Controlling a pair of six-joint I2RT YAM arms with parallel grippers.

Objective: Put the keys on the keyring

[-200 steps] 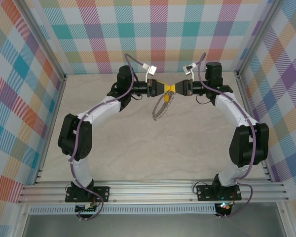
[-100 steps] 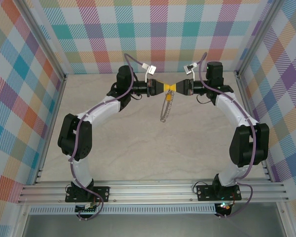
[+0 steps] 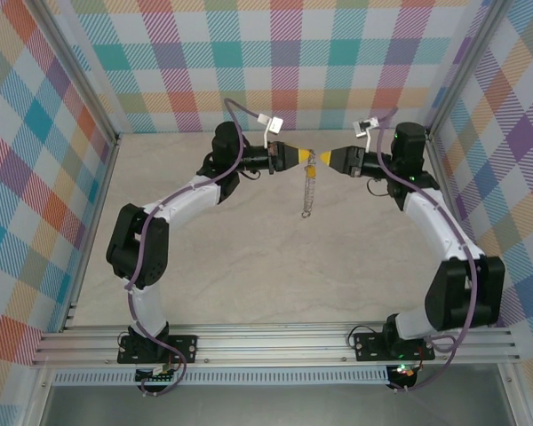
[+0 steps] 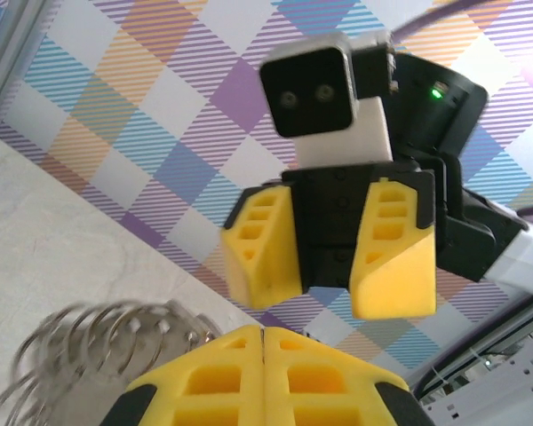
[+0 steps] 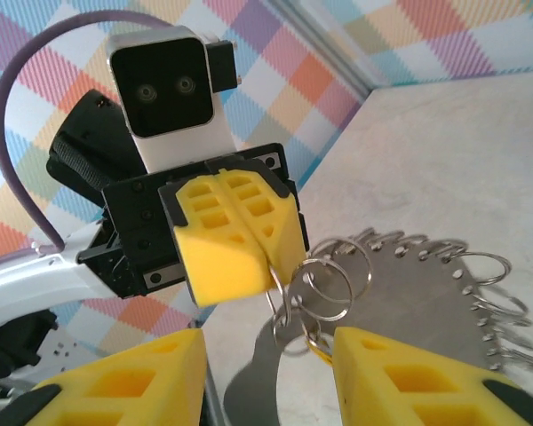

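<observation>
Top view: left gripper [image 3: 307,160] and right gripper [image 3: 329,160] face each other nearly tip to tip over the far part of the table [image 3: 249,266]. The keyring [image 3: 308,188] hangs edge-on from the left tips, chain-like.

Left wrist: own yellow fingers [image 4: 222,382] pressed together, blurred wire loops [image 4: 98,333] at lower left. Opposite, the right jaws stand apart. Green light [image 4: 437,91] lit on that arm.

Right wrist: own fingers spread, grasping nothing. Left fingers clenched on one wire loop, with the ring's flat grey body hanging below it.
</observation>
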